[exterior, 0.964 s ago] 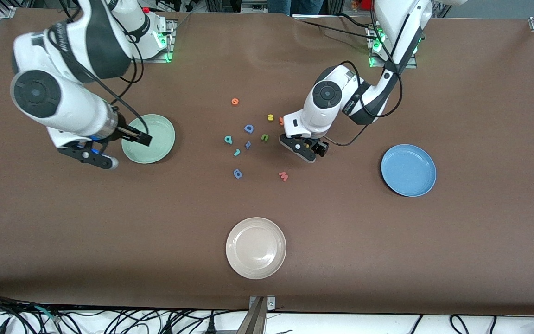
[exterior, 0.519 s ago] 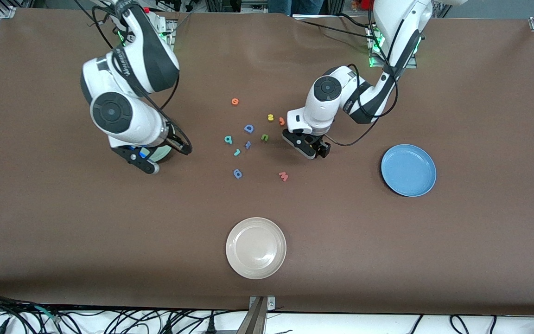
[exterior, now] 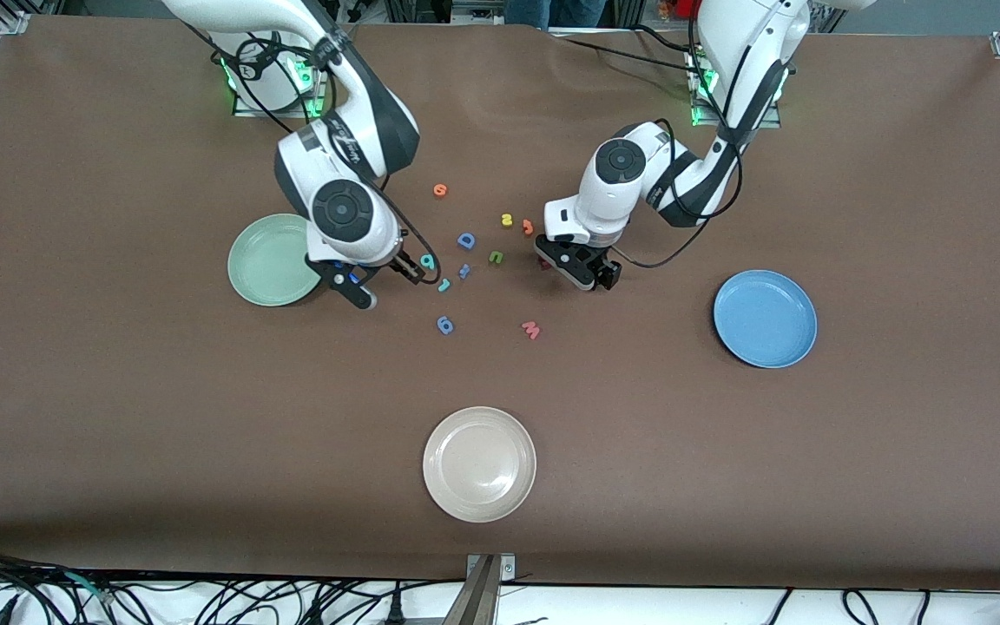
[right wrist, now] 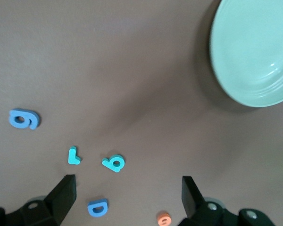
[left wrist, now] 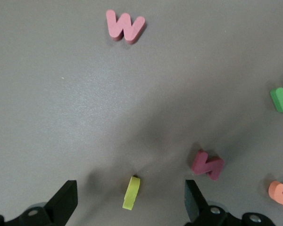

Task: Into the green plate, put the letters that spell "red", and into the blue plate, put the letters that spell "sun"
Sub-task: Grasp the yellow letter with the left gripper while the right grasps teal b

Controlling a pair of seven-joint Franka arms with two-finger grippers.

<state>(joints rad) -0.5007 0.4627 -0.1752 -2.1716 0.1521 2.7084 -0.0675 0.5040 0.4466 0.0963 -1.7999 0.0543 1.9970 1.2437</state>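
Note:
In the left wrist view a yellow letter stands on edge between the fingers of my open left gripper, untouched; its shape is unreadable. My left gripper hangs low beside the dark red letter. The yellow s and olive n lie nearby. My right gripper is open and holds nothing, over the cloth between the green plate and the teal d. The teal d, teal r and orange e lie loose. The blue plate holds nothing.
A blue D, a small blue piece, a blue 6-like letter, an orange curved letter and a pink w lie among the task letters. A cream plate sits nearest the front camera.
My right arm swung from beside the green plate toward the letter cluster, uncovering the plate. My left gripper lowered slightly and stayed open.

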